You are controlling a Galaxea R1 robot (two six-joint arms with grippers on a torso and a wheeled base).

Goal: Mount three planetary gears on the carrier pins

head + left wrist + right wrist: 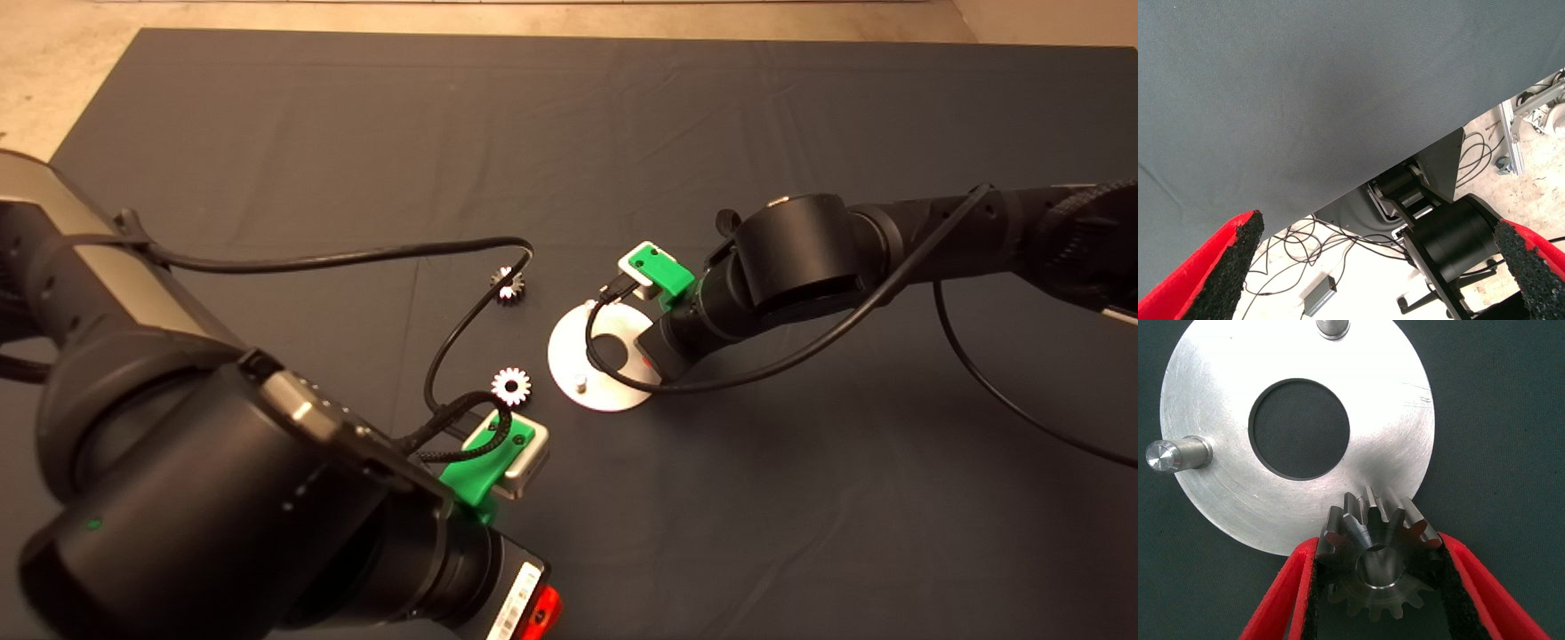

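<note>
The silver disc lies mid-mat, with carrier pins upright on it. In the right wrist view the disc shows two bare pins. My right gripper is shut on a steel planetary gear and holds it over the disc's rim. The third pin is hidden under this gear. Two more gears lie on the mat left of the disc. In the head view the right gripper is mostly hidden under its wrist. My left gripper is open and empty, at the mat's near edge.
The left arm's black cable loops over the mat, passing beside both loose gears. The right arm's cable hangs over the disc. Past the mat's edge the left wrist view shows the floor with cables and the robot's base.
</note>
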